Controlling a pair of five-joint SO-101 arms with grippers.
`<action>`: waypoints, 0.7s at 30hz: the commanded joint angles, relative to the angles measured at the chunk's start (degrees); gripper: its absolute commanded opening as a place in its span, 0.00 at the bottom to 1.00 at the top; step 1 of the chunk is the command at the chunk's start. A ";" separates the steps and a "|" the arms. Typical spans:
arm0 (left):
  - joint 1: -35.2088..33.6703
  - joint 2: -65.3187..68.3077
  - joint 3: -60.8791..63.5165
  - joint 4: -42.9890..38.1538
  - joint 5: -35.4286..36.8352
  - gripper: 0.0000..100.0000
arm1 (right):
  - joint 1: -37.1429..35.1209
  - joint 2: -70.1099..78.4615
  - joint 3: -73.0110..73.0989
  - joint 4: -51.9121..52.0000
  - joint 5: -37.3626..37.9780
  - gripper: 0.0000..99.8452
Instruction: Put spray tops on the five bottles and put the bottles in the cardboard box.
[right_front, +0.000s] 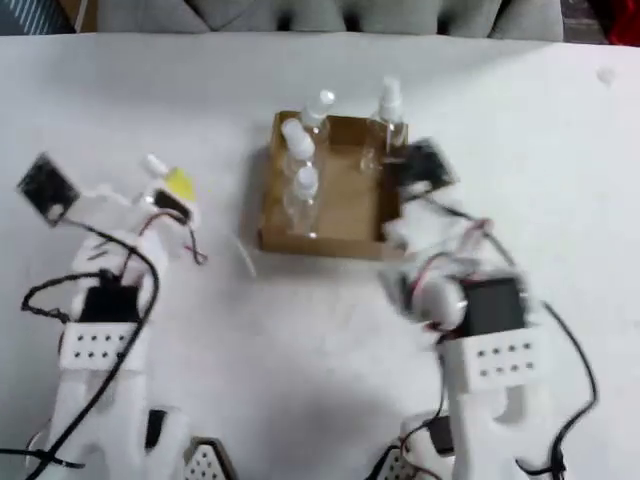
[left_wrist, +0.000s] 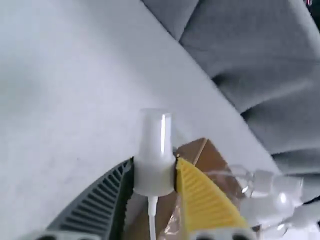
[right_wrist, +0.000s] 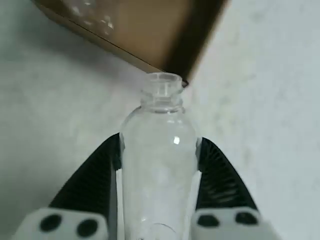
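Four capped bottles (right_front: 303, 190) appear to sit in the cardboard box (right_front: 320, 243) already, which explains why each arm holds one half of the last job. The right tool (right_wrist: 160, 145) is pinching the fifth bottle (right_wrist: 159, 175) around its body, one dark finger on either side. The neck and open mouth stick out past the tips. We take this low grip as deliberate, since it leaves the threaded rim free to receive a top. A corner of the box lies just beyond that mouth, so the bottle is held close to where it will end up. The left tool (left_wrist: 154, 165) is pressed onto the spray top (left_wrist: 155, 145) at its collar, between the dark finger and the yellow one. The clear cap projects beyond the tips and the dip tube (left_wrist: 151, 220) trails back between the fingers. We think holding it by the collar keeps the tube unbent. From above, this tool sits over the white bench (right_front: 300, 330), well apart from the box and from the other tool. In our judgement the tube's free end must be turned toward the open mouth, and the two tools brought together, before the top can be fitted. The slim tube could miss the narrow opening, and the smooth bottle could twist in its grip.
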 joint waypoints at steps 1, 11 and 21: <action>-4.88 -0.04 -3.25 -4.66 8.79 0.02 | -11.91 -1.27 4.48 -12.35 -3.43 0.02; -7.78 -0.04 -3.25 -8.53 9.76 0.02 | -22.73 -1.45 23.12 -37.14 -3.87 0.02; -7.87 -0.13 -3.69 -9.23 9.67 0.02 | -24.31 -1.45 30.42 -47.25 -2.55 0.02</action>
